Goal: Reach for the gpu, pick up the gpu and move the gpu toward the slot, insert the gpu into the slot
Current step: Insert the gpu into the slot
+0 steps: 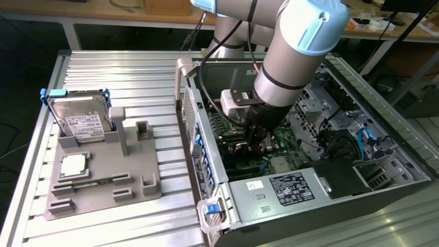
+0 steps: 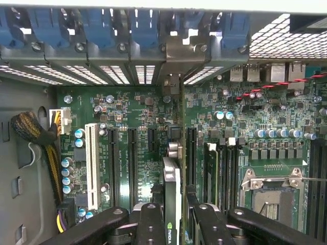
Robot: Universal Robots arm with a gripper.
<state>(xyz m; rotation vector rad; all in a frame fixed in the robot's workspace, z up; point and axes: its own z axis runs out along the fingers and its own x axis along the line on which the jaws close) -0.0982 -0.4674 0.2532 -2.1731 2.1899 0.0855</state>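
The arm reaches down into the open computer case (image 1: 302,206), over the green motherboard (image 2: 138,102). Its gripper (image 2: 172,217) is clamped on the gpu (image 2: 171,178), held edge-on, its bracket up at the rear openings.

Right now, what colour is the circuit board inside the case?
Green, dotted with small silver parts and crossed by black connector strips. The circuit board shows best in the wrist view.

The gpu (image 2: 172,204) standing edge-on hides the slot; the claw's (image 2: 173,224) fingertips are in view.
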